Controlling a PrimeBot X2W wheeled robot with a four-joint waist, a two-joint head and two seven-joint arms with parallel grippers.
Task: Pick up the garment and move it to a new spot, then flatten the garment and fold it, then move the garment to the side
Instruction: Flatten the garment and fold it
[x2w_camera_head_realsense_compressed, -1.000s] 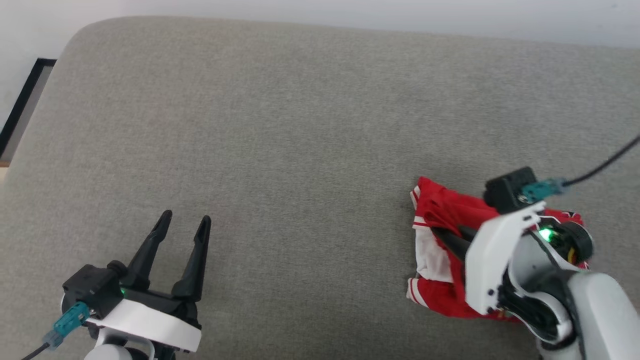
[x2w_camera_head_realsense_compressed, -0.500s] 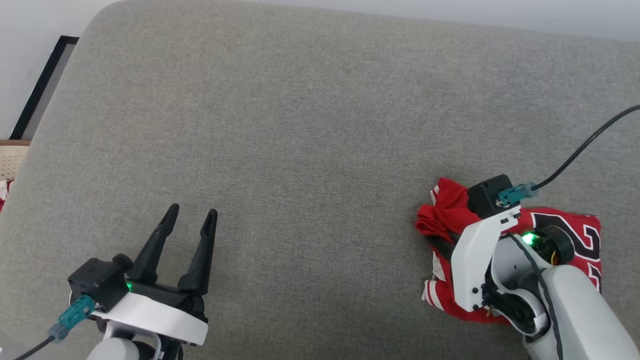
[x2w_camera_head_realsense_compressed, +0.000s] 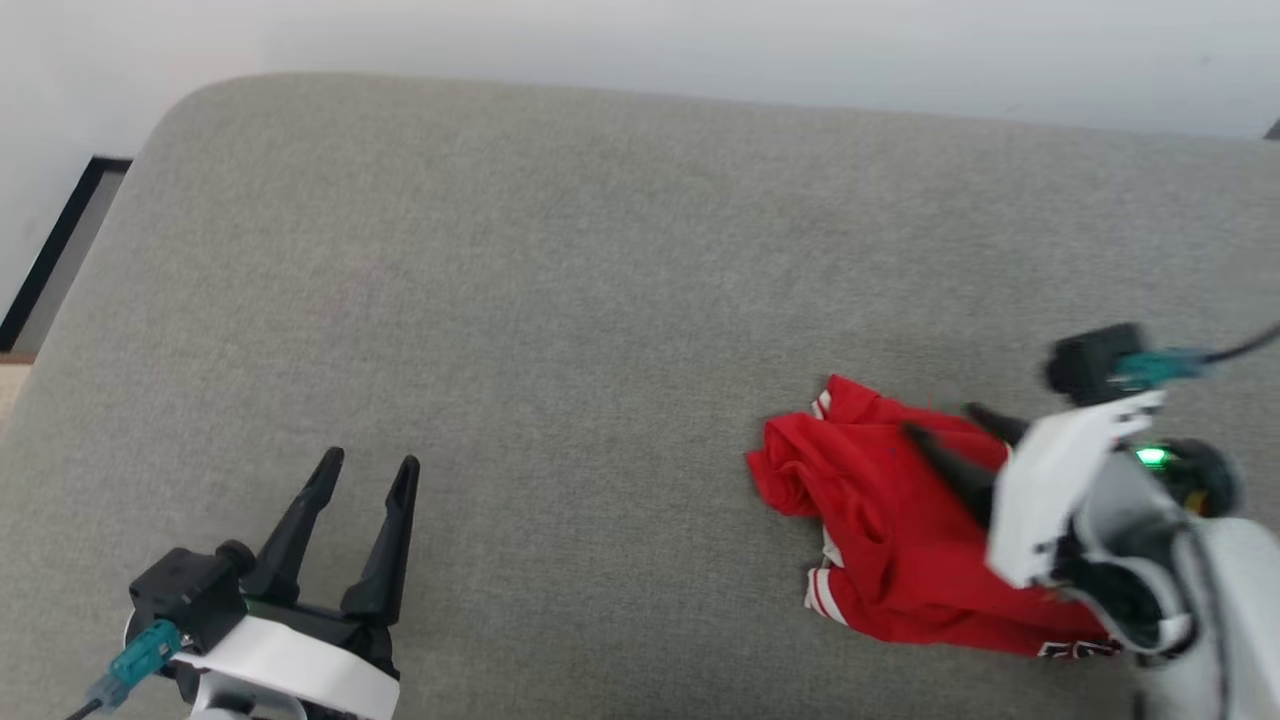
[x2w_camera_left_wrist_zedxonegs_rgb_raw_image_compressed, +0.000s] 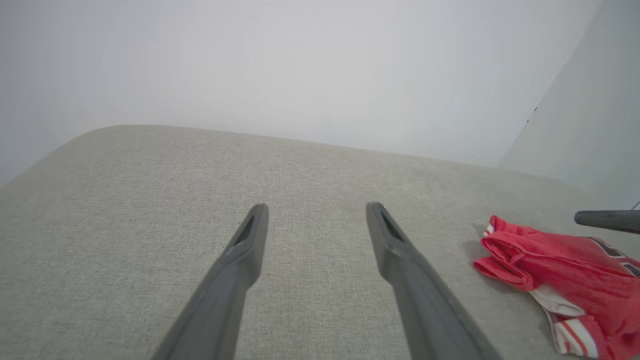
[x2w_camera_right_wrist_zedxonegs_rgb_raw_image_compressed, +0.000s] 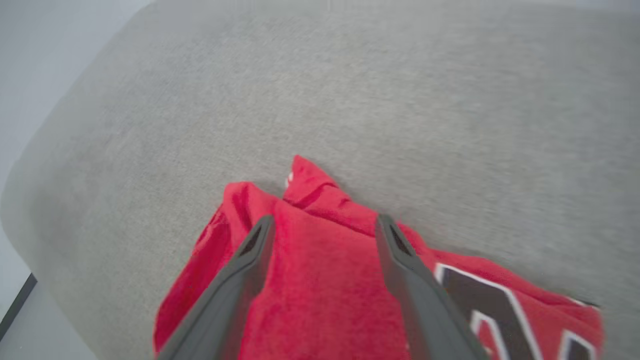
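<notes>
The garment (x2w_camera_head_realsense_compressed: 890, 540) is lying in a loose, crumpled heap on the right side of a broad grey cushion (x2w_camera_head_realsense_compressed: 560, 300), well apart from the left tool. It is soft red knit cloth, bunched into rolled folds at its left end. A white-and-red striped band (x2w_camera_head_realsense_compressed: 825, 592) is peeking out along its lower left edge. In the right wrist view a large black figure outlined in white (x2w_camera_right_wrist_zedxonegs_rgb_raw_image_compressed: 500, 310) is showing on the flatter part. The cushion is covered in a coarse woven fabric, flat on top with a rounded far-left corner, and a plain pale wall (x2w_camera_head_realsense_compressed: 640, 40) is rising behind it.

The right tool (x2w_camera_head_realsense_compressed: 940, 420) is hanging over the heap with its two long dark fingers spread wide, released and gripping nothing. In the right wrist view the red cloth is lying between and beneath them. The head view is smeared there, so I cannot tell whether the tips are brushing the cloth. Its white wrist is angling in from the lower right of the head view, fingers pointing up and to the left. A green light (x2w_camera_head_realsense_compressed: 1150, 457) is glowing on the wrist, and a black cable (x2w_camera_head_realsense_compressed: 1245, 345) is running off from a teal plug (x2w_camera_head_realsense_compressed: 1160, 367).

The left tool (x2w_camera_head_realsense_compressed: 370, 460) is sitting at the lower left of the head view, fingers parted and empty, pointing toward the far edge over bare cushion.
</notes>
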